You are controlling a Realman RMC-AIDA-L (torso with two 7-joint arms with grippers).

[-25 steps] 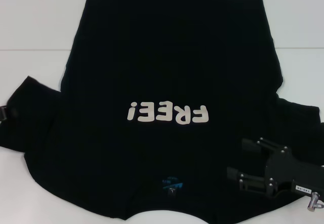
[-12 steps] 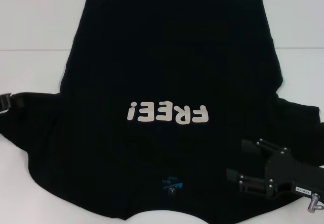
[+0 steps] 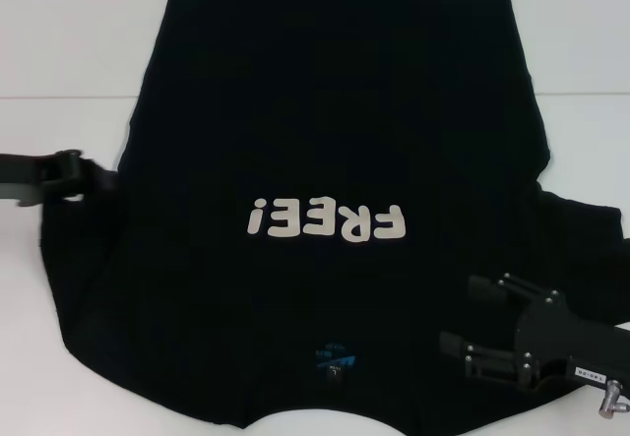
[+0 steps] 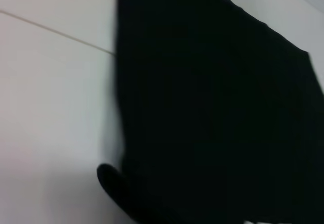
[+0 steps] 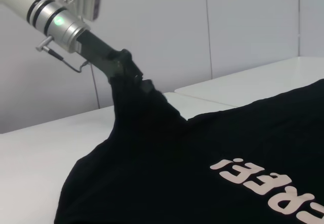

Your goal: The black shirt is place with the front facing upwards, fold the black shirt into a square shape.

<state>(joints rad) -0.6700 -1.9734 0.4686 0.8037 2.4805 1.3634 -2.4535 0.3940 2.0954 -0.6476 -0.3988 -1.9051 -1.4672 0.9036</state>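
Head view gives me the black shirt spread front-up on the white table, its "FREE!" lettering upside down to me and the blue neck label nearest the robot; the hem lies at the far edge. A second ago the sleeve on my left lay flat and spread out on the table; now it is drawn up into a peak, with the left gripper reaching in from the left edge at mid height. From the right wrist view I see that gripper with its fingers closed on the sleeve cloth, the fabric hanging from it like a tent clear of the table; so I judge the first fold, sleeve carried inward over the body, is under way. The right gripper has hardly shifted; it hovers low over the near right shoulder with its fingers apart, holding nothing. Little of the task is done; the body is still fully open. I would watch that the lifted sleeve does not drag the chest crooked.
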